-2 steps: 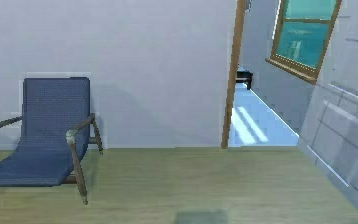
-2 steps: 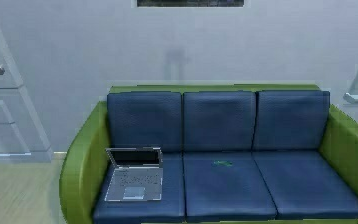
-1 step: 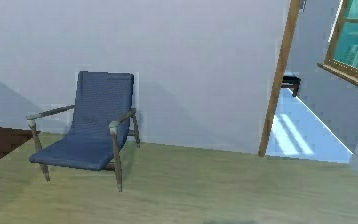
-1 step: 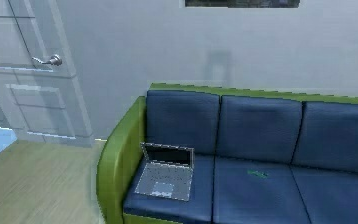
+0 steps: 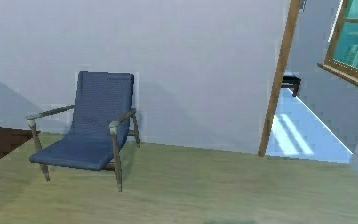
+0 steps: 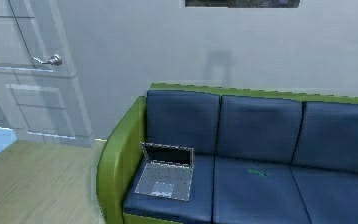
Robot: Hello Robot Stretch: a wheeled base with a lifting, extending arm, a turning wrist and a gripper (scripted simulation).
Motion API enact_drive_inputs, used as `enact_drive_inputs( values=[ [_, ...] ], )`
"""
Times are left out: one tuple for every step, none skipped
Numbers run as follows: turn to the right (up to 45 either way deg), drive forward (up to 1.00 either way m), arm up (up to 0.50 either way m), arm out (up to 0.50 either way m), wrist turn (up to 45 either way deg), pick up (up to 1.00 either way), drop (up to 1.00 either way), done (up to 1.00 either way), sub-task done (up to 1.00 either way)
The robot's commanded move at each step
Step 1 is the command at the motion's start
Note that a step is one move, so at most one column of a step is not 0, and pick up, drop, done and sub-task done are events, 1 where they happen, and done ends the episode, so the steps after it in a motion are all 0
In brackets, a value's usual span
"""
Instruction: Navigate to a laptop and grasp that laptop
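Open laptop (image 6: 166, 172) on end seat of blue-cushioned, green-sided sofa (image 6: 287, 140), near white door (image 6: 32, 70). Blue armchair (image 5: 87, 125) on wooden floor (image 5: 217, 185). Claw state: cannot tell.

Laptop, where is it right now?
In the arm side view, the laptop lies open on the leftmost seat cushion of the blue sofa, low and left of the middle, right beside the sofa's green armrest.

Silver-grey laptop (image 6: 166, 172), navy-cushioned green sofa (image 6: 122, 150), blue armchair (image 5: 87, 125), white door (image 6: 32, 70)
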Motion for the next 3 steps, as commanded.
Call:
enact_drive_inputs(
  values=[
    [0.0, 0.00, 0.00, 0.50, 0.0, 0.00, 0.00, 0.00, 0.00],
    [0.0, 0.00, 0.00, 0.00, 45.0, 0.00, 0.00, 0.00, 0.00],
    [0.0, 0.00, 0.00, 0.00, 45.0, 0.00, 0.00, 0.00, 0.00]
  ],
)
